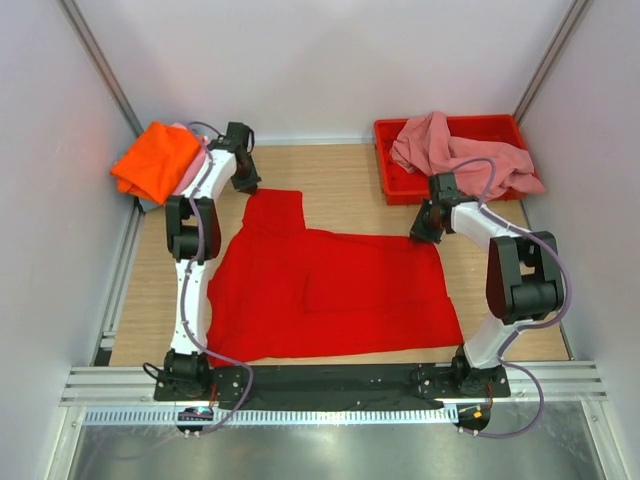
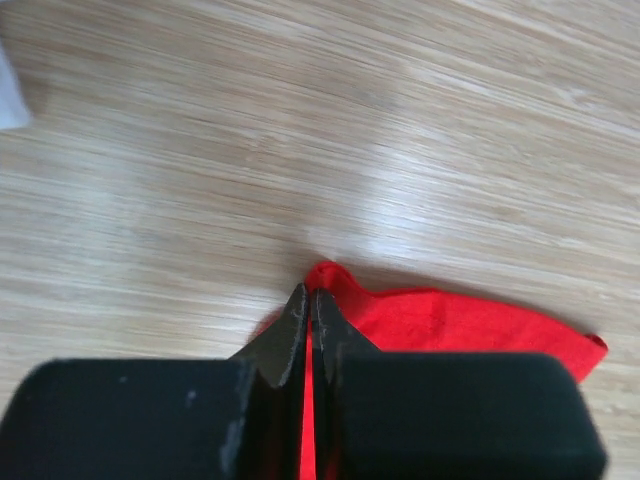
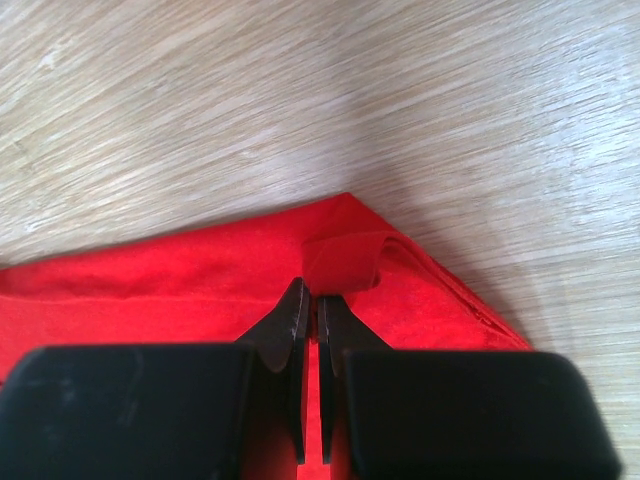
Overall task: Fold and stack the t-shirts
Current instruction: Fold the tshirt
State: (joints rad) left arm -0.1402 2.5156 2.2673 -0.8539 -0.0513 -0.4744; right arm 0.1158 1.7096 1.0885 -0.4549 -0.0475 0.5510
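**Red shirt pinched at both far corners, fold not begun**

The wood table (image 1: 340,190) carries the red shirt (image 1: 330,290), spread flat mid-table with one part sticking out at the far left. The red tray (image 1: 383,165) sits far right. A dusty pink shirt (image 1: 455,150) is heaped in it and spills over the rim. An orange shirt (image 1: 155,160) is bunched at the far left corner, on top of a light pink shirt (image 1: 193,172).

The left gripper (image 2: 308,295) is pressed together on the very edge of the red shirt's far left end. The right gripper (image 3: 308,298) pinches a small tuck of cloth at the far right corner.

This looks like the first fold. Do it well:
- Raise both corners together and keep them level.
- Keep the cloth taut between the two grips.
- Carry the edge toward the near hem and lay it edge on edge, without dragging.
- Go slow, since the left bite is thin and may slip.

Count:
- One table and one tray.
- Four shirts for certain; a grey sliver under the orange one may be a fifth, cannot tell.
- Two grippers.
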